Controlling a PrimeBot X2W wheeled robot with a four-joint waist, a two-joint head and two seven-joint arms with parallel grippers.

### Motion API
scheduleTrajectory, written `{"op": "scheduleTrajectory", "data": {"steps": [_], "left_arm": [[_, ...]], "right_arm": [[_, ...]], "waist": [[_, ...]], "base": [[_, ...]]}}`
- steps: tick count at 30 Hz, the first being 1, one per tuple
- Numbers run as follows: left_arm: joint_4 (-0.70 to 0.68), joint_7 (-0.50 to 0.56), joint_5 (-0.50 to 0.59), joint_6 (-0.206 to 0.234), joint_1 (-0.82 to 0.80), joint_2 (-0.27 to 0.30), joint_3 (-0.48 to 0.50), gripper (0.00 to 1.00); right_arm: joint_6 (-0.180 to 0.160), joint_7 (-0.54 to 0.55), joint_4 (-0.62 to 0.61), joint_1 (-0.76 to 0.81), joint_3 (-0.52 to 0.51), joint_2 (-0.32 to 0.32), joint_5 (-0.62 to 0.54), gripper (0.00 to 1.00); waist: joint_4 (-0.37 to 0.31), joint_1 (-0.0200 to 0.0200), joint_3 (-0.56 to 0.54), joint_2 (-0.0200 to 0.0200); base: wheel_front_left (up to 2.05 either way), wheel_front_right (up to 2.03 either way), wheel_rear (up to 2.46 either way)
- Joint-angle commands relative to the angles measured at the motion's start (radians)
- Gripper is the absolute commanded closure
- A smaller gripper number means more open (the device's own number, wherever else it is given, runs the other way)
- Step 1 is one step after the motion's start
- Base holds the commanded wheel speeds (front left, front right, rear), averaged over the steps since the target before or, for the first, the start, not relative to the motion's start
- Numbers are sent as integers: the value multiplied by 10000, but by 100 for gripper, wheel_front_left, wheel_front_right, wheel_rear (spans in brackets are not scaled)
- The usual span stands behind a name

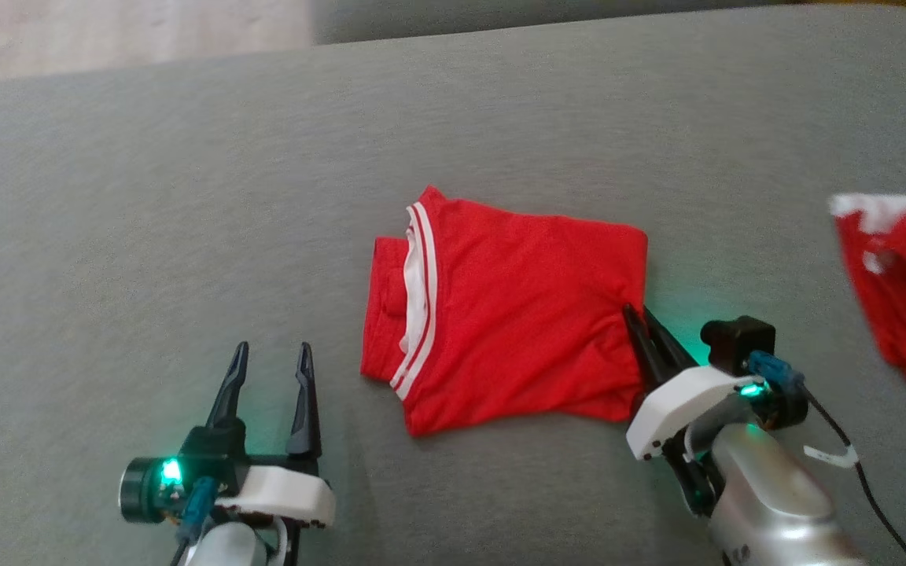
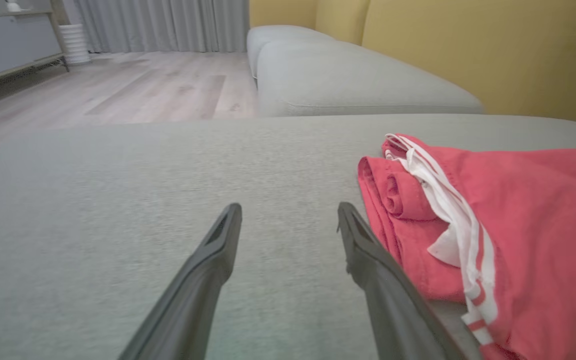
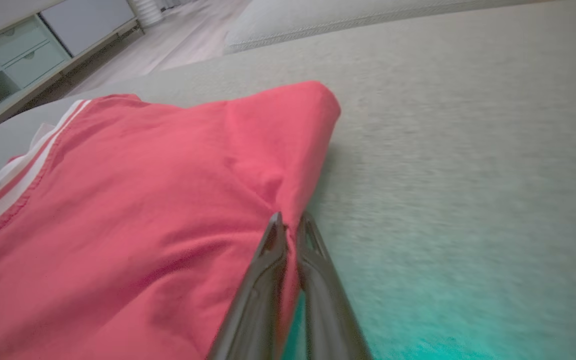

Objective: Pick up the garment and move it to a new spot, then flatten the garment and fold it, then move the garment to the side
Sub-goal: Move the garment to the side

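- Your right claw point(image 1: 635, 310) is pinched shut on the right-hand edge of the red garment point(image 1: 516, 314). In the right wrist view the two fingers meet at the hem, with red cloth showing between them.
- Your left claw point(image 1: 274, 347) is spread wide and holds nothing. It hovers over bare cushion just beside the garment's waistband end, toward the near edge of the sofa seat point(image 1: 185, 196).
- The garment lies about the middle of the sofa seat. It is a fairly neat rectangle with the white-striped waistband doubled over at its left end, so it looks already folded.
- On that reading you are on the last step, moving it to the side. The grip is made and the carry is not yet begun.
- The next move calls for a low, slow drag or lift. With one edge pinched, the layers may slide apart and undo the fold.
- Consider bringing the left claw onto the waistband end so both ends travel together.
- A second red garment point(image 1: 905, 283) with white trim sits toward the right edge of the seat, well apart from the first. If you go that way, stop short of it or the two may tangle.
- The right wrist's cable point(image 1: 854, 464) trails over the cushion by the forearm, so keep the cloth clear of it.
- To the left, the seat is bare grey fabric.
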Motion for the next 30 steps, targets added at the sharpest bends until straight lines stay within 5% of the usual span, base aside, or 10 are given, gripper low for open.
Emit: {"op": "scheduleTrajectory", "data": {"steps": [1, 8, 16, 22, 30], "left_arm": [[-300, -82, 78, -10, -227, 31, 328, 0], [-169, -82, 165, -174, -448, 31, 271, 0], [-20, -82, 274, -319, -648, 31, 151, 0], [40, -82, 279, -344, -722, 31, -36, 0], [287, -82, 378, -416, -799, 31, -542, 0]], "right_arm": [[-9, -25, -232, 102, 92, -32, -21, 100], [-9, -25, -725, 407, 560, -18, 160, 100], [-9, -25, -1160, 598, 1046, -14, 659, 100], [-9, -26, -1372, 435, 966, -86, 611, 100], [-9, -26, -1803, -988, 584, -952, 230, 100]], "waist": [[-1140, 0, -245, 0], [-3429, 0, -247, 0], [-4811, 0, -35, 0], [-4819, 0, 116, 0], [-4078, 0, 459, 0]], "base": [[0, 0, 0], [0, 0, 0], [0, 0, 0], [0, 0, 0], [0, 0, 0]]}}
